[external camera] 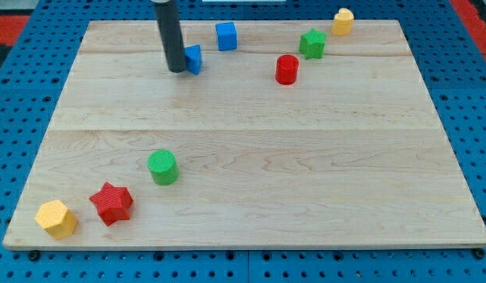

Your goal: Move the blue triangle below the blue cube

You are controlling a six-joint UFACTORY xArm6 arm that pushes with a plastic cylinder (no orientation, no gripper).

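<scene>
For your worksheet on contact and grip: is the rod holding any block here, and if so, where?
Nothing is held. My tip only stands against the blue triangle, on that block's side toward the view's left; it can push, not grip.

1. Looks like a robotics lab setup, not anyone's home.
2. The wooden bench (251, 157) sits on a blue pegboard base (15, 94) full of mounting holes, typical test-rig stuff.
3. Small plastic blocks are scattered around, like the red star (111, 203), pretty clearly experiment props.
</scene>
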